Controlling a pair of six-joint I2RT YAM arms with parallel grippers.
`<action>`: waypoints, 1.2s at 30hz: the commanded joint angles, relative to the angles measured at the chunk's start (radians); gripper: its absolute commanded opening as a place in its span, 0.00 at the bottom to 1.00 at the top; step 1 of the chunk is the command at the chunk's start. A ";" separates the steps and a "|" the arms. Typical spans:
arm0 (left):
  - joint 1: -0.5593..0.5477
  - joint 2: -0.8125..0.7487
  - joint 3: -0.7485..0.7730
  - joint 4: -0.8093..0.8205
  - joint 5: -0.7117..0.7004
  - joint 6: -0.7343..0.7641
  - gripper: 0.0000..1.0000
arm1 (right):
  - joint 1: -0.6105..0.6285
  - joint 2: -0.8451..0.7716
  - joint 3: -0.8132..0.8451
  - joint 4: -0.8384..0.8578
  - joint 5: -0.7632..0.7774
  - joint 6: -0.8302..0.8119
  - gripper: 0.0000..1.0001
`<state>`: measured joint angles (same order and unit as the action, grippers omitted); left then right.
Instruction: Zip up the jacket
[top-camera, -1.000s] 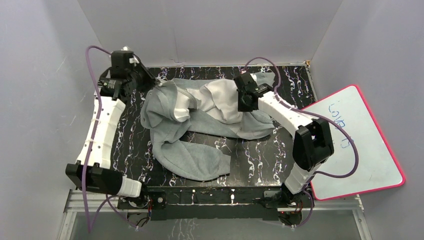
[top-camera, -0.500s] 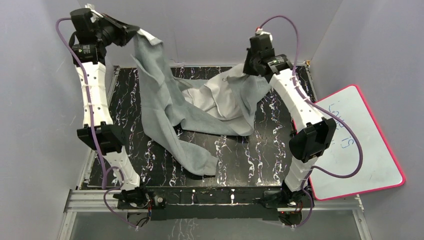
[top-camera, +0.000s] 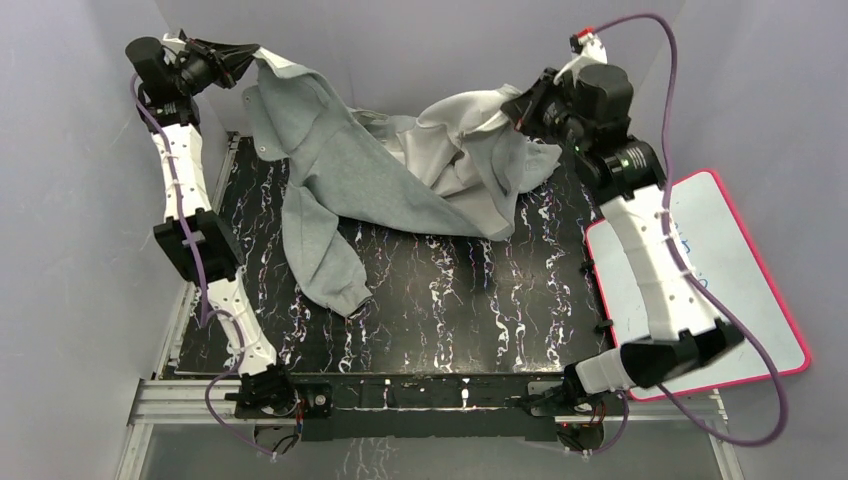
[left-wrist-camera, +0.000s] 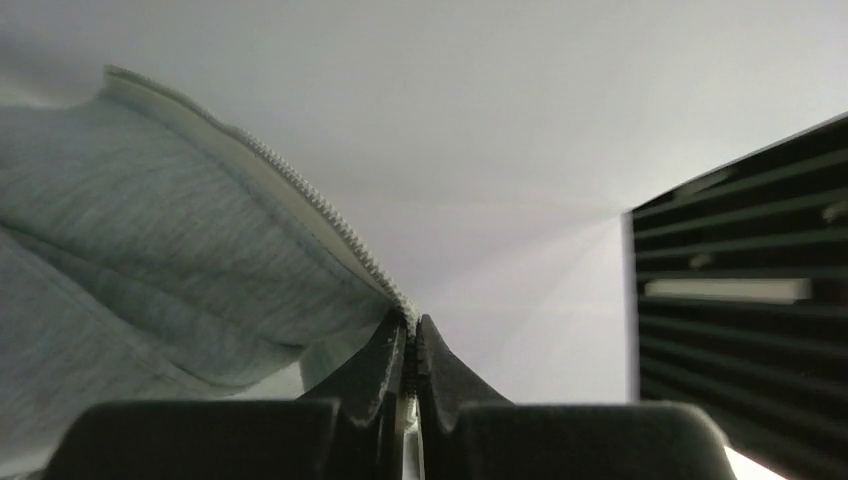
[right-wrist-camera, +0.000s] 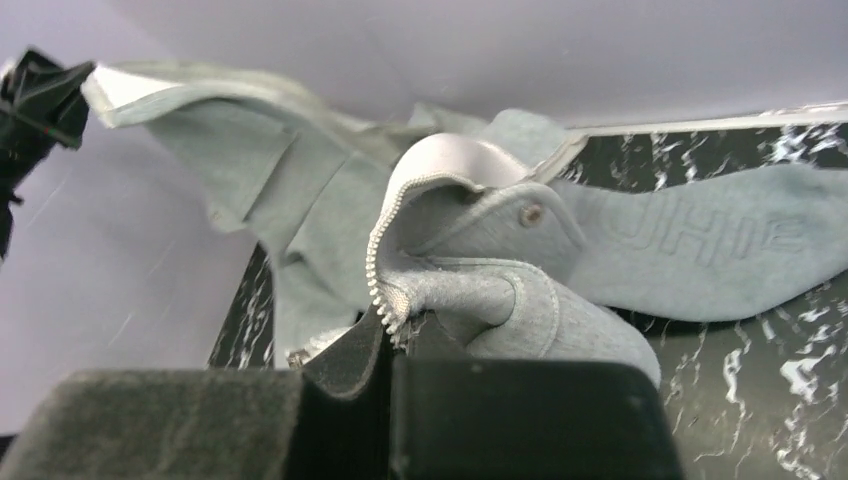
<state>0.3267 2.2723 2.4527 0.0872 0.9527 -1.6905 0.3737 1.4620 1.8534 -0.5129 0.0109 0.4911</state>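
A large, soft, light grey fleece jacket (top-camera: 390, 195) with a white lining hangs stretched between the two raised arms above the black, white-veined table (top-camera: 480, 300). Its middle is bunched near the back wall, and one long sleeve (top-camera: 320, 250) trails down until its cuff rests on the tabletop at the left. The left gripper (top-camera: 238, 62), high at the far left corner, is clamped tight on a front edge of the jacket; in the left wrist view its black fingers (left-wrist-camera: 375, 365) pinch the row of zipper teeth (left-wrist-camera: 310, 205) at their very tips, and the fabric runs off that picture's left edge. The right gripper (top-camera: 518, 108), high at the far right, is likewise closed on a zipper edge: its wrist view shows the toothed tape (right-wrist-camera: 378, 270) curling out from between the pads, the pinched spot itself hidden. A metal snap (right-wrist-camera: 530, 213) and faint embossed lettering (right-wrist-camera: 710, 238) on a sleeve show there, the letters hard to read. A pink-framed whiteboard (top-camera: 740, 290) lies right of the table, partly covered by the right arm
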 joint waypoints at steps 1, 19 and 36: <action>-0.112 -0.345 0.069 -0.560 0.151 0.532 0.00 | -0.004 -0.139 -0.194 0.146 -0.189 0.053 0.00; -0.523 -1.384 -1.487 -0.628 -0.179 0.695 0.00 | 0.004 -0.324 -0.703 0.085 -0.394 0.066 0.00; -0.589 -1.374 -1.727 -0.773 -0.402 0.857 0.00 | 0.244 -0.221 -0.939 0.024 -0.390 0.040 0.00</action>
<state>-0.2352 0.8497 0.7403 -0.6369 0.6636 -0.9104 0.5289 1.2011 0.9287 -0.4835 -0.4534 0.5415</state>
